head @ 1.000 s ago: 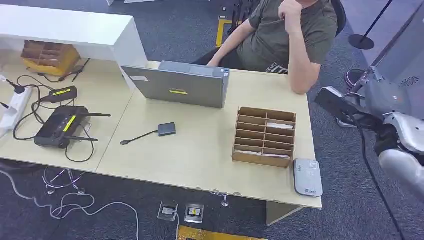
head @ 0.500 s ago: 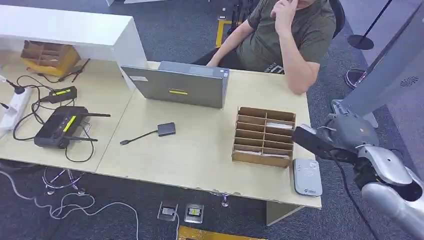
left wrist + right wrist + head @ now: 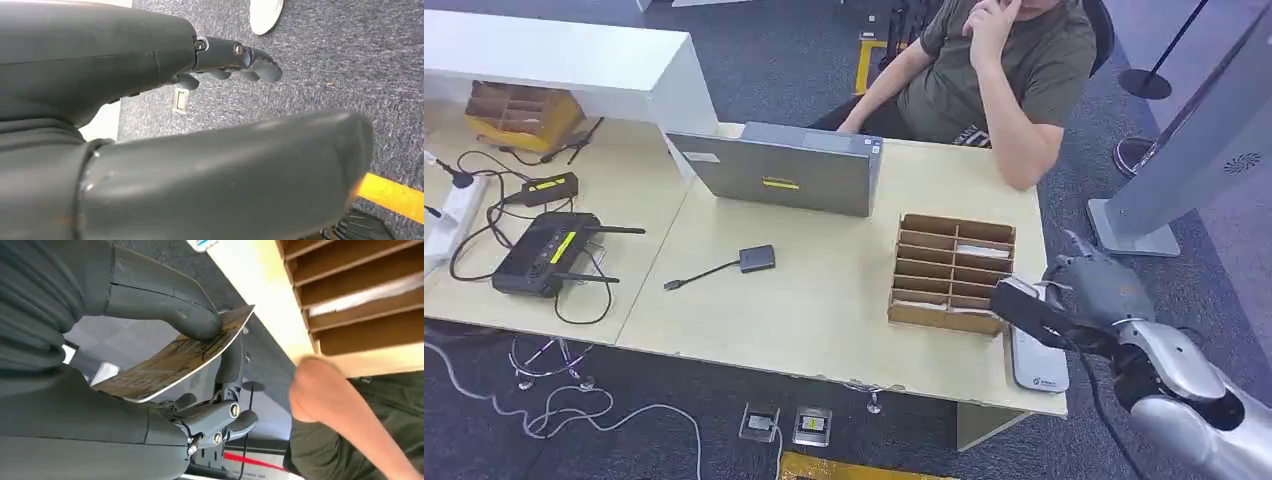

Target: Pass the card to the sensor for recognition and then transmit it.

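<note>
My right hand (image 3: 1092, 290) hovers over the table's right front corner, holding a dark flat card (image 3: 1036, 313) pinched between thumb and fingers. The right wrist view shows the card (image 3: 180, 360), brown and worn with a pale edge, under my thumb (image 3: 165, 300). The card's tip hangs above the grey card sensor (image 3: 1036, 362), which lies flat at the table's near right edge and is partly covered by the card. A wooden slotted card holder (image 3: 952, 272) stands just left of my hand. My left hand (image 3: 235, 57) hangs over the carpet with fingers loosely extended and nothing in it.
A person (image 3: 999, 70) sits behind the table, elbow resting at its far right. A grey laptop (image 3: 779, 170) stands mid-table, with a small adapter and cable (image 3: 754, 259) in front. A black router (image 3: 546, 250), cables and a second wooden holder (image 3: 519, 110) sit at the left.
My right arm has swung down and left from beside the table, bringing the card over the sensor at the front right corner. The person's raised hand shifted slightly.
</note>
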You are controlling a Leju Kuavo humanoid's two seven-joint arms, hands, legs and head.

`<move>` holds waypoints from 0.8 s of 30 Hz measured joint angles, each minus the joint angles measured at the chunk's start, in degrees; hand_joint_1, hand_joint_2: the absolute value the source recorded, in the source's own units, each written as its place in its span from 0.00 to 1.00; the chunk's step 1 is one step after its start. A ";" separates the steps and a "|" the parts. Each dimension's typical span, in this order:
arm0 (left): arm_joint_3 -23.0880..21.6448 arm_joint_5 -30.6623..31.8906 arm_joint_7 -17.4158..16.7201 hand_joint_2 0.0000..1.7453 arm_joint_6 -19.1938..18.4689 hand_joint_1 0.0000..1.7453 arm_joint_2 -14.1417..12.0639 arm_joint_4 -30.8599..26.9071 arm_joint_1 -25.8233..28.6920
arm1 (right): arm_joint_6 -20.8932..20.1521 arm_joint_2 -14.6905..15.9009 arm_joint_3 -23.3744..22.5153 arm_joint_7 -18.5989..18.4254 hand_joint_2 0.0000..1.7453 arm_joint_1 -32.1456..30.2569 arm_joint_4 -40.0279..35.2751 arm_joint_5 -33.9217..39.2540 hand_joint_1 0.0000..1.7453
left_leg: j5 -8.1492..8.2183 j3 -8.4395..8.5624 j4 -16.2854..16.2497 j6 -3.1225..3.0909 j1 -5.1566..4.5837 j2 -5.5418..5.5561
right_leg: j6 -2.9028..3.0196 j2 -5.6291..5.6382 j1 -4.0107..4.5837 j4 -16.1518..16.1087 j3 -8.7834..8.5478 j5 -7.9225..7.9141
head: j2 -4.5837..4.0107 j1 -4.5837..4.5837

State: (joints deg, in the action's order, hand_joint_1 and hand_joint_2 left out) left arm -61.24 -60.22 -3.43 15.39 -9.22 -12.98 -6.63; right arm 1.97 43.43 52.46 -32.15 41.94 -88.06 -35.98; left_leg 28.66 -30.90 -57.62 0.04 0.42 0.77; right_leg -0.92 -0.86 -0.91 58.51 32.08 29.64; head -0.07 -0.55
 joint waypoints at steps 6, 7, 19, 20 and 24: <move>0.00 -0.09 -0.18 0.00 -0.24 0.00 -0.13 0.00 0.00 | 2.81 -0.02 0.48 0.08 1.00 -2.91 -0.28 1.13 1.00 | 0.00 0.00 0.01 0.00 0.01 0.00 | 0.00 -0.02 0.01 0.00 -0.01 0.00 | 0.00 0.02; 0.00 -0.11 -0.20 0.00 -0.18 0.00 -0.15 0.00 0.00 | 3.38 -0.02 0.48 0.26 1.00 -3.39 -0.24 1.16 1.00 | 0.00 0.00 0.01 0.00 0.01 0.00 | 0.00 -0.01 0.01 0.00 0.00 0.00 | 0.00 0.00; 0.00 -0.11 -0.33 0.00 0.24 0.00 -0.31 0.00 0.04 | 7.69 0.98 -0.04 0.90 1.00 -10.06 0.44 1.77 1.00 | 0.01 0.00 0.00 0.00 0.00 0.00 | 0.00 0.00 0.00 -0.01 0.01 0.00 | 0.00 0.00; 0.00 -0.11 -0.35 0.00 0.24 0.00 -0.31 0.00 0.04 | 7.78 1.03 -0.04 0.92 1.00 -10.37 0.44 1.73 1.00 | 0.01 0.00 0.00 0.00 0.00 0.00 | 0.00 0.00 0.00 -0.01 0.00 0.00 | 0.00 0.02; 0.00 -0.09 -0.35 0.00 0.26 0.00 -0.31 0.00 0.06 | 8.28 1.22 -0.04 0.90 1.00 -12.65 0.44 1.55 1.00 | 0.01 0.00 0.01 0.00 0.00 0.00 | 0.00 -0.01 0.00 -0.01 0.00 0.00 | 0.00 -0.02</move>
State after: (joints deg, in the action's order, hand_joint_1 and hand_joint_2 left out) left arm -61.24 -60.30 -3.78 15.65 -9.53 -12.98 -6.57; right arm 10.25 44.65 52.41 -31.26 29.28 -87.62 -34.42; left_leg 28.68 -30.90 -57.61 0.05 0.43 0.77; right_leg -0.92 -0.87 -0.91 58.50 32.08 29.65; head -0.07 -0.57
